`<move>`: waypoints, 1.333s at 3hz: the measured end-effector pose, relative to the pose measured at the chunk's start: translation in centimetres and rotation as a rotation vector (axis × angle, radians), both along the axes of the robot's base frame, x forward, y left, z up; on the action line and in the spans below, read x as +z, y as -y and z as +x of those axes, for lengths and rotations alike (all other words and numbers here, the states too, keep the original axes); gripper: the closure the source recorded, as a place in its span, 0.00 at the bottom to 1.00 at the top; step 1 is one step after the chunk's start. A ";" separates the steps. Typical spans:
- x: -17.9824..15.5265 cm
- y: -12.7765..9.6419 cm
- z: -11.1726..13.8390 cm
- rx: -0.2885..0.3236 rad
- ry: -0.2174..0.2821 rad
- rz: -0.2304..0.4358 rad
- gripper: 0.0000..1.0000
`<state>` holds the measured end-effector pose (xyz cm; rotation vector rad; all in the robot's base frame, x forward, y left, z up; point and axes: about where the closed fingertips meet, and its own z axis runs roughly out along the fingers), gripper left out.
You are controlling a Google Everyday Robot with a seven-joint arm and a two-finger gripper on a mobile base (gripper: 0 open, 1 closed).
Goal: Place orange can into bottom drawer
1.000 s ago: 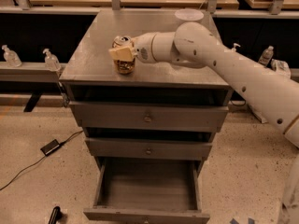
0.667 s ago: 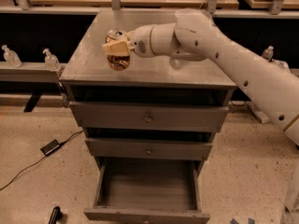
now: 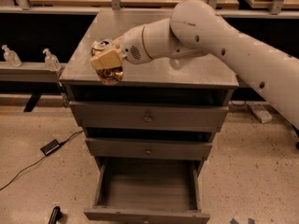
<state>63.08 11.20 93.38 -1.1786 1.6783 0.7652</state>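
**Orange Can Gripped at the Tabletop's Edge**

The gripper [image 3: 108, 62] hung over the front-left edge of the tabletop [image 3: 187, 71]. Its jaws were clamped on the orange can [image 3: 112, 75], which was tilted with its silver top toward the rear. Directly below, the bottom drawer [image 3: 147, 185] stood pulled open, and the upper drawers [image 3: 147, 118] were closed.

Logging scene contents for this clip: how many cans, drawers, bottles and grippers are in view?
Cans: 1, the can, held.
Drawers: 3, top drawer, middle drawer, bottom drawer (open).
Bottles: 2, left bottle, right bottle.
Grippers: 1, the gripper, at the cabinet's front-left edge, shut on the can.
Total: 7
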 end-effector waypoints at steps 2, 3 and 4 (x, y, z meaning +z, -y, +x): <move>-4.5 1.5 -4.3 0.177 -0.050 0.021 1.00; -5.8 6.3 -7.3 0.237 0.042 -0.009 1.00; -5.8 7.9 -7.5 0.242 0.101 -0.027 1.00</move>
